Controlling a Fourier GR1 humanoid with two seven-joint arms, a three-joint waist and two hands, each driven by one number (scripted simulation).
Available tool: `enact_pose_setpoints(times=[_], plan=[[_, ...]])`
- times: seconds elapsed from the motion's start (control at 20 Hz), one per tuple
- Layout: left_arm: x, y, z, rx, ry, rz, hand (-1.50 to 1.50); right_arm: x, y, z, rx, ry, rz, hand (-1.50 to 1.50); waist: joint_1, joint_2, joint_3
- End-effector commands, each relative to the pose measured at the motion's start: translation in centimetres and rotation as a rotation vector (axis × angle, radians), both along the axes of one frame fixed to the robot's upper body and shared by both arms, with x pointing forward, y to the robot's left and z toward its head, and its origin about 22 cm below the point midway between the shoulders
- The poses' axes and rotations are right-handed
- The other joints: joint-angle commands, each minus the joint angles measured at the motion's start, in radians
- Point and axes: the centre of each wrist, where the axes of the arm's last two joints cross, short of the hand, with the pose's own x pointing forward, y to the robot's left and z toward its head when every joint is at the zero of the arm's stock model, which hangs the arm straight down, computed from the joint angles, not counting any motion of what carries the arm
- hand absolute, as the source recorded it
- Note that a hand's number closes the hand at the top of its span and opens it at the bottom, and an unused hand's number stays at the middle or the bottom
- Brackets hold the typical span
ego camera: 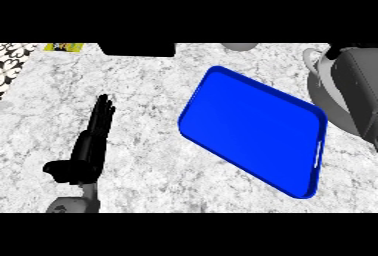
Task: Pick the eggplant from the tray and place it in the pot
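Observation:
The blue tray (251, 130) lies tilted on the marble counter, right of centre, and nothing lies on it. The eggplant shows nowhere. The grey pot (319, 85) stands at the right edge, with only its rim and a handle showing. My right forearm (358, 85) stretches across the pot and covers its inside. A dark bit of my right hand (334, 51) shows at the forearm's far end, too little to read. My left hand (96, 130) rests open on the counter at the left, fingers straight and pointing away, well clear of the tray.
A black object (137, 48) sits at the back edge, with a yellow item (63, 46) to its left. A grey rounded thing (239, 46) is at the back centre. A patterned surface (11, 62) borders the far left.

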Motion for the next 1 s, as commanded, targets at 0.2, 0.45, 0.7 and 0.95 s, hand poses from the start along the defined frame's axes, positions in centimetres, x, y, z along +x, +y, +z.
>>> enact_pose_setpoints(times=[0.2,0.45,0.7,0.95], plan=[[-1.9,0.5,0.1,-0.004,0.004,0.018,0.00,-2.8,-7.3,-3.4,0.088,-0.003,-0.024,1.50,0.002,-0.002,0.001],[-1.2,-0.7,0.0,0.002,-0.004,0.021,0.00,-4.4,-9.8,-5.7,0.207,0.052,-0.031,1.50,0.003,0.004,0.002],[-0.5,0.0,1.5,-0.003,-0.023,-0.020,0.00,-5.7,-11.9,-6.7,0.290,0.100,-0.085,1.50,0.014,0.007,0.003],[-0.8,-0.3,0.4,-0.009,-0.016,-0.007,0.00,-7.3,-12.7,-9.5,0.466,0.152,-0.251,-1.50,0.017,0.009,0.003]])
